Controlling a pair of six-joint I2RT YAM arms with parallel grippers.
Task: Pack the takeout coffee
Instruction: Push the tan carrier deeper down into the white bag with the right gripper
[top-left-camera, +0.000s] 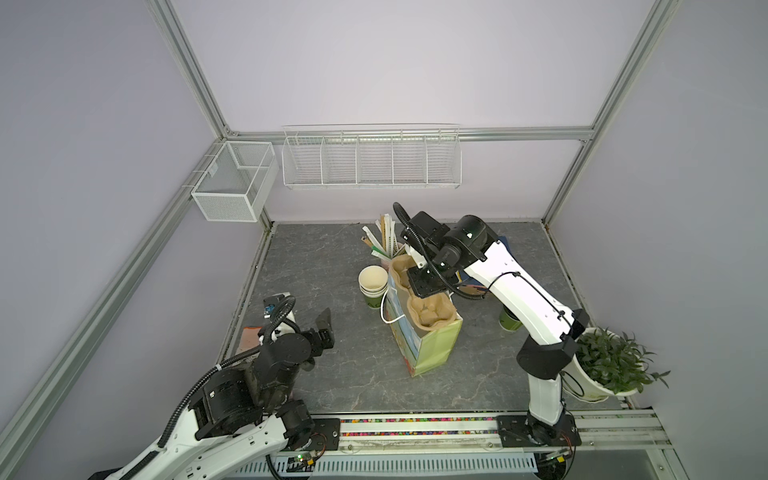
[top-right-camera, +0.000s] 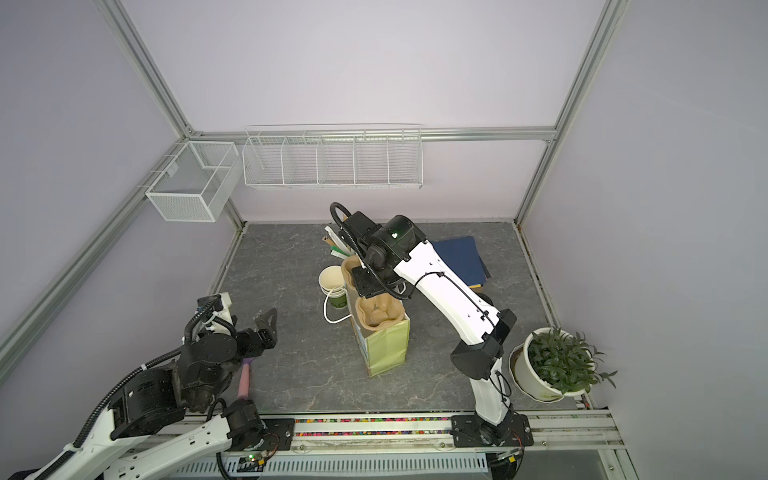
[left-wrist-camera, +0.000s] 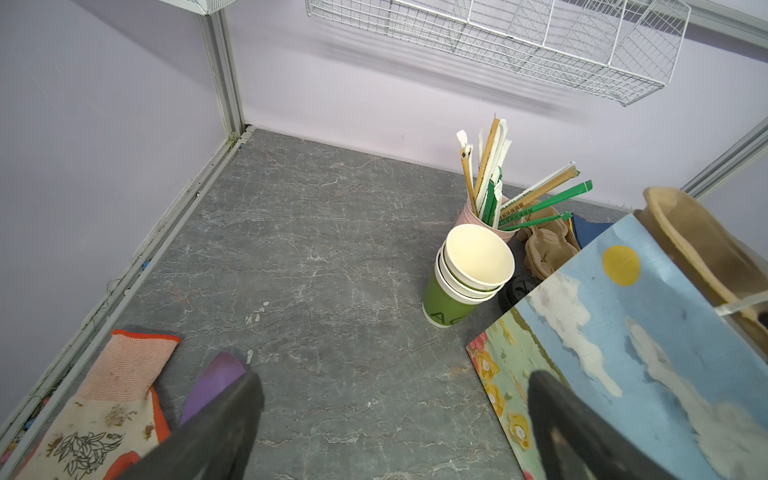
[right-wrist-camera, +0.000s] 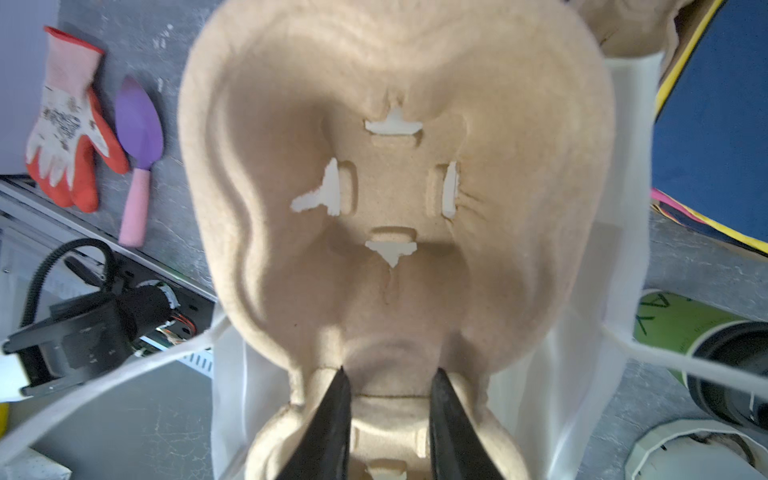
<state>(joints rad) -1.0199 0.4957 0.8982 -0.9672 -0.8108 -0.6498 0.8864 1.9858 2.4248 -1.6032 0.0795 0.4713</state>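
Right gripper (right-wrist-camera: 390, 372) clamped on cup carrier (right-wrist-camera: 395, 187) centre ridge in paper bag (top-left-camera: 436, 345); lidded cup (right-wrist-camera: 673, 322) beside bag. Left gripper (left-wrist-camera: 395, 380) jaws wide apart, empty, above table (left-wrist-camera: 311, 249)

Just beside my left gripper (left-wrist-camera: 392, 384) lie a soiled work glove (left-wrist-camera: 108, 399) and a purple trowel (left-wrist-camera: 216, 376), side by side. Ahead of it stands a stack of lidless green cups (left-wrist-camera: 467, 278). Behind them are wrapped straws (left-wrist-camera: 494, 187), in what looks like a pink cup.
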